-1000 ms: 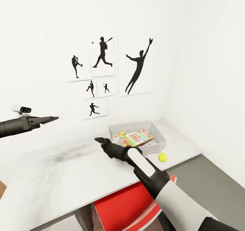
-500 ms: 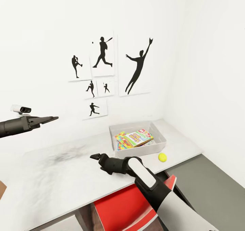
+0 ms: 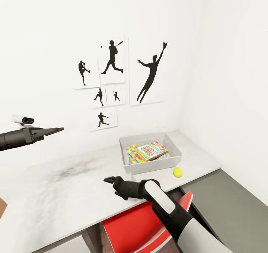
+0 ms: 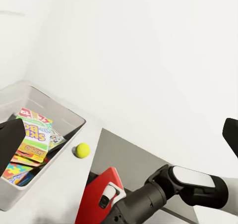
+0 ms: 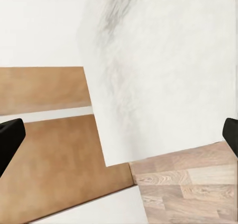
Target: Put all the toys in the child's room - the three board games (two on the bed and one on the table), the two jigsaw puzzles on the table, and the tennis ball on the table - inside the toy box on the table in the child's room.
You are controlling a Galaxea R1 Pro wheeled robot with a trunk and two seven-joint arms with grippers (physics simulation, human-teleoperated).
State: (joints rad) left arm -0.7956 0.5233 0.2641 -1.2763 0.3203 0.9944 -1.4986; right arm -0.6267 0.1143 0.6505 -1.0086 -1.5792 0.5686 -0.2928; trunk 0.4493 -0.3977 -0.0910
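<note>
The light-grey toy box (image 3: pixel 174 159) stands at the far right of the pale table (image 3: pixel 67 197), under the black silhouette pictures. Inside it a white-red-yellow board game (image 3: pixel 152 151) lies on top of other covers, with a coloured jigsaw puzzle (image 3: pixel 132 151) at its left end. The yellow tennis ball (image 3: pixel 178 172) rests on the table in front of the box's right corner, also seen as the ball (image 4: pixel 82 150) beside the toy box (image 4: pixel 59 159). My right gripper (image 3: pixel 109 179) hovers open and empty over the table's front middle. My left gripper (image 3: pixel 56 130) hangs open and empty, high at the left. The bed is out of view.
A red chair (image 3: pixel 137 223) stands under the table's front edge, below my right arm. A dark grey lower surface (image 3: pixel 223 197) lies at the right by the white wall. The right wrist view looks down on the table edge (image 5: pixel 163 75), wood-plank floor (image 5: pixel 188 184) and a brown panel (image 5: pixel 49 159).
My right arm has drawn back from the toy box toward the table's front edge and dropped lower, uncovering the box's left end. The left arm has not moved.
</note>
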